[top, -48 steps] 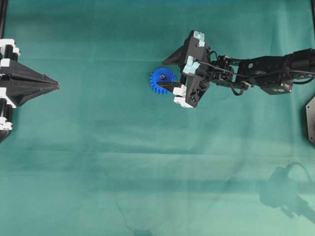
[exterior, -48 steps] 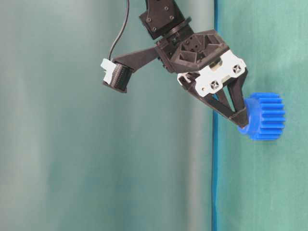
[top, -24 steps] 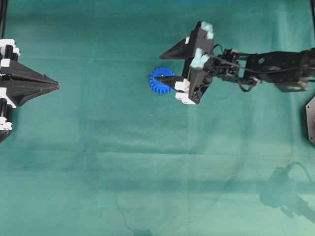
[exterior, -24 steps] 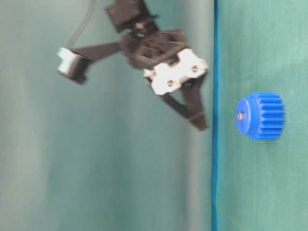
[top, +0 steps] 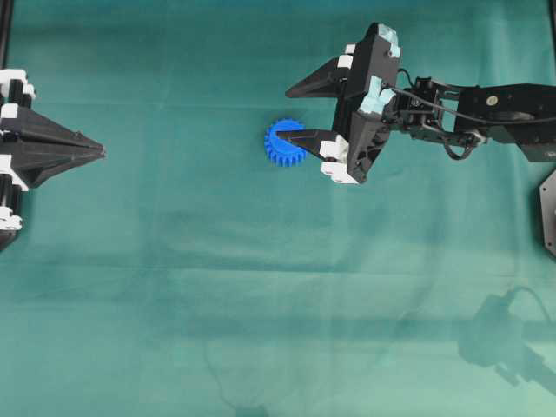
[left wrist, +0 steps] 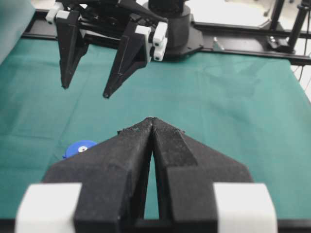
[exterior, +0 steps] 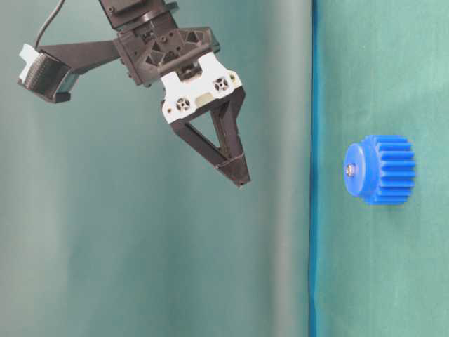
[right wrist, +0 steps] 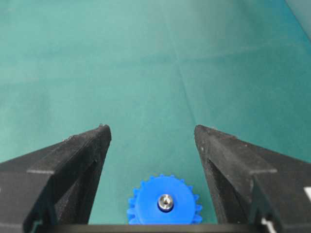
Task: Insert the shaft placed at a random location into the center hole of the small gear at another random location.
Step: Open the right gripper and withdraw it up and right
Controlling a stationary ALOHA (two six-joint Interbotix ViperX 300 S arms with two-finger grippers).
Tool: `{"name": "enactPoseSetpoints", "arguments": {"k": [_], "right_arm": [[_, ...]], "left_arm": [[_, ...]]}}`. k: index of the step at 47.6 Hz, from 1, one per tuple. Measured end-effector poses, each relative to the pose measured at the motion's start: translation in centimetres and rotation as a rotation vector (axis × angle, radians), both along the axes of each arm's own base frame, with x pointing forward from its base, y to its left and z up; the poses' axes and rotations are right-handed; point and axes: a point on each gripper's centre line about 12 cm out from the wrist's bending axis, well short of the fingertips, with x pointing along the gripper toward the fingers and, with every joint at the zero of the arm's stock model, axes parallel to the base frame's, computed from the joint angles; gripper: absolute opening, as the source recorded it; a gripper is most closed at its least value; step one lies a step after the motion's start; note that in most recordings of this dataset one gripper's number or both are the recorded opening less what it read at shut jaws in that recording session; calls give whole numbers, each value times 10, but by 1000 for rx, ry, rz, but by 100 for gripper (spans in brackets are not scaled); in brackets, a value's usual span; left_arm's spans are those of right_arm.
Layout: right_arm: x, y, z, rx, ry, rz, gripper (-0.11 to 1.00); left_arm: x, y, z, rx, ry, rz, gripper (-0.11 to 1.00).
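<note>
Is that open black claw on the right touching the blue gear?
Apart. The table-level view shows clear space between the right end effector and the small gear.

The right claw is hanging wide open over the small gear lying on the table.

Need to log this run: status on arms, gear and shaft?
Right gripper open, empty, raised clear of the small gear. Left gripper shut, parked at the table edge. Shaft seated in the center hole. Nothing in the way.
</note>
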Motion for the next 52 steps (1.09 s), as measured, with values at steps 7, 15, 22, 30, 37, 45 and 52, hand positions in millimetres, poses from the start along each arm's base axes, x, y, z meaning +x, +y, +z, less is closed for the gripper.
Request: {"name": "enactPoseSetpoints", "arguments": {"k": [7, 15, 22, 30, 37, 45, 52], "right_arm": [[-16, 4, -3, 4, 13, 2, 72], [-42, 9, -4, 11, 15, -1, 72], [-66, 15, -3, 11, 10, 1, 72], [-91, 19, 3, 5, -18, 1, 72], [-111, 24, 7, 4, -28, 4, 72], [-124, 27, 13, 2, -43, 6, 72], [-125, 27, 13, 2, -44, 6, 72]], "left_arm": [[0, 0, -1, -3, 8, 0, -1], [0, 0, -3, -5, 20, 0, -1], [0, 0, -3, -5, 20, 0, -1], [0, 0, -3, -5, 21, 0, -1], [-1, 0, -4, -6, 23, 0, -1], [-1, 0, -6, -6, 30, -2, -1], [-1, 0, -6, -6, 30, 0, -1]]}}
